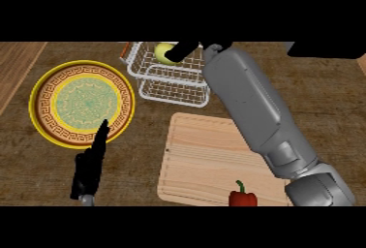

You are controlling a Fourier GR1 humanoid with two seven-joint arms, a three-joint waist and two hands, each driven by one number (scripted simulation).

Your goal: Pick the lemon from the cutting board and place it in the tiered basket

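A kitchen: wooden counter point(143, 169) with cutting board point(207, 160), plate point(82, 99), tiered basket point(175, 92)

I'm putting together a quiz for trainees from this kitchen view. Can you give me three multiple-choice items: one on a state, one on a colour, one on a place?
1. The left robot hand, by the plate, is: A open, holding nothing; B curled round a knife; C pinching the plate.
2. The bell pepper on the cutting board is: A green; B yellow; C red.
3. The lemon is: A on the cutting board; B in the tiered basket; C on the plate.
Answers: 1 A, its fingers are straight and hold nothing; 2 C, its body is plainly red; 3 B, the basket's wire walls surround it.
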